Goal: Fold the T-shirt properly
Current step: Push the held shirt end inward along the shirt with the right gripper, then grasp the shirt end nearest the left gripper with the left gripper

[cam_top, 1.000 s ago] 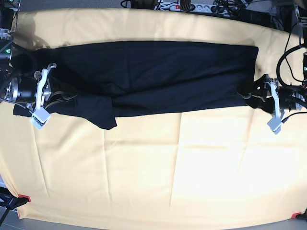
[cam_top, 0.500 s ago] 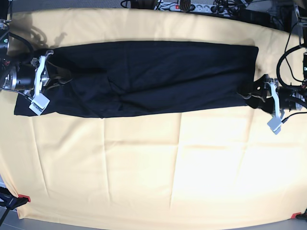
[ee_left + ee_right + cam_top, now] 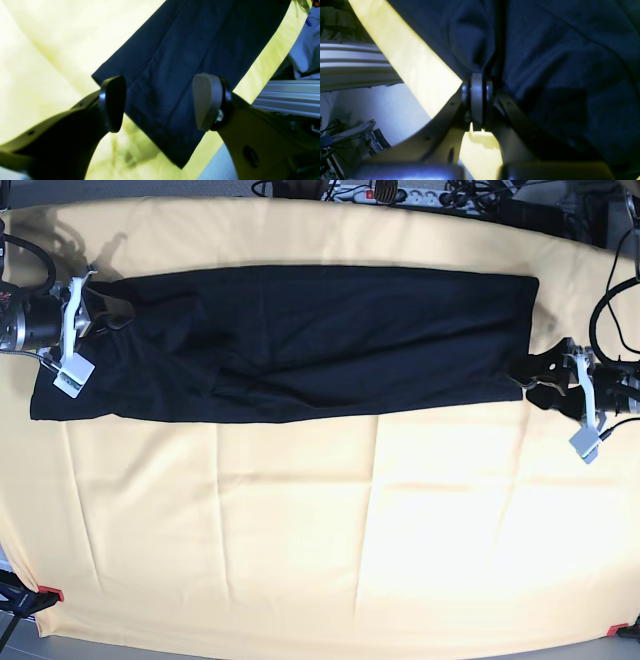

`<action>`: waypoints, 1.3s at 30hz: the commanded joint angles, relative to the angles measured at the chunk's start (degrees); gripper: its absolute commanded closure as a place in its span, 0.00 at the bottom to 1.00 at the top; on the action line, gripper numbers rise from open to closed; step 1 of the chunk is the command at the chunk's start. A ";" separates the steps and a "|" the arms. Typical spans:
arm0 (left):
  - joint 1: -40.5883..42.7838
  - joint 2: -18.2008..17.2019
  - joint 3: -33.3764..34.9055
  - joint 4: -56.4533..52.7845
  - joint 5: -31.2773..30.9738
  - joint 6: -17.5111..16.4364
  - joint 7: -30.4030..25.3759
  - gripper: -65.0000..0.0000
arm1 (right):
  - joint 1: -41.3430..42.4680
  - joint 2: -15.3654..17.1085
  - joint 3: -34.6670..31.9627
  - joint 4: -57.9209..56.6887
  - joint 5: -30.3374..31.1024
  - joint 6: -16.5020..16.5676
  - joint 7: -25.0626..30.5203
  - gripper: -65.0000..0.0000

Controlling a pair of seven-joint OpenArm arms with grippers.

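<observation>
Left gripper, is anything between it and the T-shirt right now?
Nothing visible. The left gripper is open above the T-shirt's end, with the dark fabric in view below it. The right gripper is shut on fabric at the other end.

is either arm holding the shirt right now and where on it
Yes: the right tool is shut on a bunched fold of the T-shirt at its end. The left tool is open, holding nothing.
</observation>
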 commanded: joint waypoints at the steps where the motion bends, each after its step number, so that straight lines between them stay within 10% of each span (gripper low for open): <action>1: -1.16 -2.25 -0.55 0.72 -1.28 -0.17 -0.42 0.33 | 0.63 1.38 0.61 0.74 -0.98 0.28 0.60 1.00; 14: -1.16 -9.55 -0.55 0.72 -1.28 -0.94 -0.42 0.33 | 0.63 1.95 0.61 0.13 -23.15 0.28 4.42 1.00; 24: -1.42 -14.62 -0.55 0.72 -1.28 -1.64 -0.42 0.33 | 0.63 -2.25 0.59 0.13 -26.29 0.28 9.49 0.99; 30: -3.37 -17.94 -0.55 0.72 -1.28 -1.60 -0.42 0.33 | 0.70 -4.33 0.59 0.15 -30.93 0.28 9.49 0.37; 39: -6.25 -19.65 -0.55 0.72 -1.28 -1.55 -0.42 0.33 | 0.96 2.16 2.56 5.77 -24.33 -3.06 9.27 0.34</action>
